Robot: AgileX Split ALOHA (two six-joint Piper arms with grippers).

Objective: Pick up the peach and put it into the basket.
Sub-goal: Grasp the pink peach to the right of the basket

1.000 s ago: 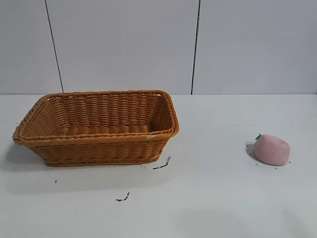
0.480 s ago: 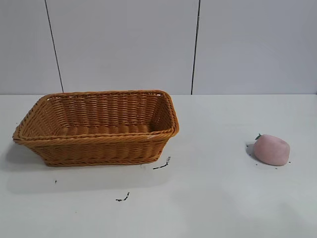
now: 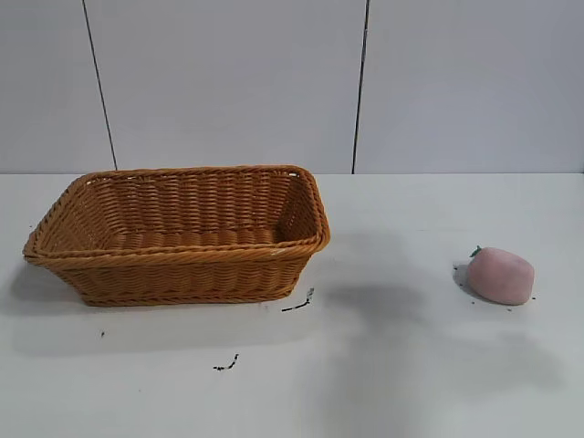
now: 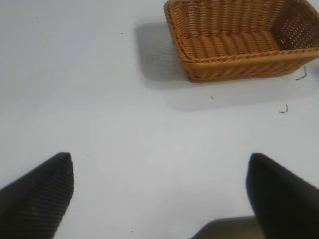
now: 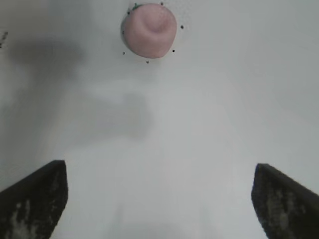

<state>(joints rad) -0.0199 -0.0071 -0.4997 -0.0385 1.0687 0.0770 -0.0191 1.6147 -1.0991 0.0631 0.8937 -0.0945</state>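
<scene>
The pale-pink peach (image 3: pixel 500 276) lies on the white table at the right, a tiny green leaf on its left side. It also shows in the right wrist view (image 5: pixel 150 30), ahead of my right gripper (image 5: pixel 158 172), which is open, empty and well apart from it. The orange-brown wicker basket (image 3: pixel 182 265) stands at the left, empty. In the left wrist view the basket (image 4: pixel 239 64) is far ahead of my left gripper (image 4: pixel 160 164), which is open and empty over bare table. Neither gripper shows in the exterior view.
Small black marks (image 3: pixel 297 305) lie on the table in front of the basket's right corner, and another mark (image 3: pixel 226 365) lies nearer the front. A grey panelled wall stands behind the table. A soft shadow (image 3: pixel 383 301) lies between basket and peach.
A soft shadow has spread over the table between the basket and the peach. The basket and the peach have not moved.
</scene>
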